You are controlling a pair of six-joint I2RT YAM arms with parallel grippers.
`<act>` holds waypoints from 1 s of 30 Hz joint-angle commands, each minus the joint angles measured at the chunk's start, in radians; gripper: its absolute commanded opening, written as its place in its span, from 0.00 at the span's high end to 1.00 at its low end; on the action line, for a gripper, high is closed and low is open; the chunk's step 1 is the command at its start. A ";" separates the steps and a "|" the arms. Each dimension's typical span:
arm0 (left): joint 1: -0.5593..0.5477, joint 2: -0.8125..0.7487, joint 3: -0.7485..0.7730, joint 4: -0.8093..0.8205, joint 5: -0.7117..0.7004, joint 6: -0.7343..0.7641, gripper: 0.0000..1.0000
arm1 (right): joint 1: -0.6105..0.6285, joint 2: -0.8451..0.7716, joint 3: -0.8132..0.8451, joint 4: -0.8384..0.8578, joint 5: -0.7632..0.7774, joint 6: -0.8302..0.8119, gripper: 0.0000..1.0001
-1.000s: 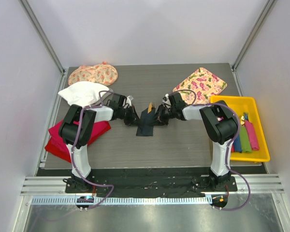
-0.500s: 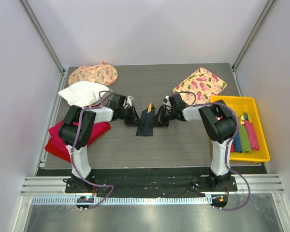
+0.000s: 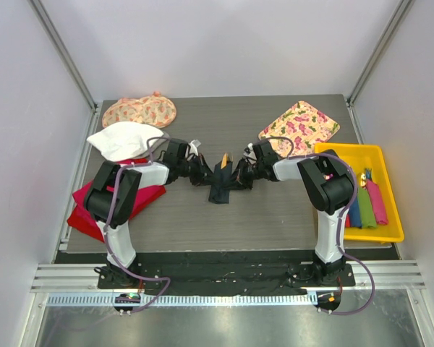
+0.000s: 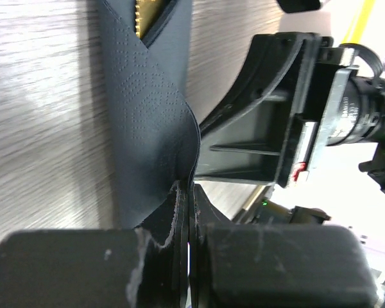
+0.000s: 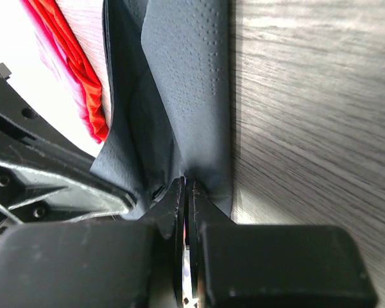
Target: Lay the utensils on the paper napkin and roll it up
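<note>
The left claw point(image 4: 189, 192) and right claw point(image 5: 186, 189) each pinch tight an edge of the napkin point(image 3: 218, 186), which folds up between them on the table point(image 3: 289, 210). The tan tips of the utensils point(image 3: 224, 158) poke out just beyond both claws.

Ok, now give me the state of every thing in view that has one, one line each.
paper napkin, folded over the utensils, pinched on both sides
utensils, mostly wrapped, tips sticking out at the far end
left gripper, shut on the paper napkin
right gripper, shut on the paper napkin
yellow tray, holding coloured rolled bundles
red cloth, lying loosely folded beside the left arm
</note>
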 commanded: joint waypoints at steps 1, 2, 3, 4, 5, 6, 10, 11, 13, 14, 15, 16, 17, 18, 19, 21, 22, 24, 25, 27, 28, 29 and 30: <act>-0.015 -0.030 -0.011 0.114 0.059 -0.073 0.99 | 0.014 0.039 0.004 -0.029 0.064 -0.023 0.99; -0.018 -0.024 -0.014 0.151 0.074 -0.093 0.99 | 0.012 0.038 0.004 -0.028 0.064 -0.023 0.99; -0.024 -0.020 -0.014 0.159 0.081 -0.099 0.99 | 0.014 0.039 0.004 -0.028 0.064 -0.023 0.99; -0.030 -0.016 -0.013 0.168 0.088 -0.105 0.99 | 0.012 0.039 0.004 -0.028 0.064 -0.023 0.99; -0.035 -0.013 -0.014 0.185 0.098 -0.110 1.00 | 0.012 0.039 0.004 -0.028 0.064 -0.023 0.99; -0.036 -0.006 -0.014 0.192 0.102 -0.116 0.99 | 0.012 0.038 0.005 -0.028 0.064 -0.023 0.99; -0.047 0.016 -0.025 0.241 0.130 -0.133 0.99 | 0.014 0.041 0.005 -0.028 0.064 -0.023 0.99; -0.047 0.019 -0.028 0.248 0.133 -0.135 0.99 | 0.012 0.041 0.004 -0.028 0.064 -0.023 0.99; -0.047 0.034 -0.037 0.275 0.138 -0.144 0.99 | 0.012 0.039 0.004 -0.026 0.062 -0.023 0.99; -0.047 0.039 -0.037 0.281 0.139 -0.148 0.99 | 0.014 0.042 0.004 -0.026 0.062 -0.022 0.99; -0.047 0.049 -0.040 0.291 0.141 -0.153 0.99 | 0.014 0.041 0.005 -0.026 0.062 -0.023 0.99; -0.047 0.062 -0.045 0.315 0.144 -0.167 0.99 | 0.014 0.042 0.005 -0.026 0.062 -0.023 0.99; -0.047 0.071 -0.046 0.326 0.147 -0.171 1.00 | 0.014 0.041 0.004 -0.026 0.061 -0.020 0.99; -0.047 0.077 -0.048 0.337 0.147 -0.177 1.00 | 0.014 0.042 0.004 -0.026 0.061 -0.020 0.99; -0.047 0.085 -0.046 0.358 0.153 -0.187 0.99 | 0.014 0.042 0.004 -0.026 0.061 -0.022 0.99; -0.047 0.102 -0.046 0.372 0.156 -0.191 0.99 | 0.012 0.041 0.004 -0.026 0.059 -0.020 0.99; -0.047 0.106 -0.048 0.380 0.157 -0.193 0.99 | 0.012 0.039 0.007 -0.026 0.058 -0.022 0.99; -0.047 0.120 -0.054 0.418 0.165 -0.213 0.99 | 0.014 0.039 0.005 -0.025 0.058 -0.019 0.99; -0.047 0.125 -0.056 0.432 0.167 -0.222 0.99 | 0.014 0.041 0.008 -0.025 0.056 -0.020 0.99; -0.044 0.137 -0.062 0.461 0.164 -0.237 0.99 | 0.012 0.038 0.008 -0.026 0.053 -0.019 0.99; -0.038 0.139 -0.063 0.461 0.161 -0.239 0.99 | 0.012 0.038 0.008 -0.028 0.050 -0.019 0.99; -0.033 0.143 -0.069 0.467 0.154 -0.242 0.99 | 0.014 0.033 0.008 -0.029 0.050 -0.019 0.99; -0.025 0.149 -0.071 0.469 0.153 -0.250 0.99 | 0.014 0.024 0.011 -0.035 0.049 -0.020 0.98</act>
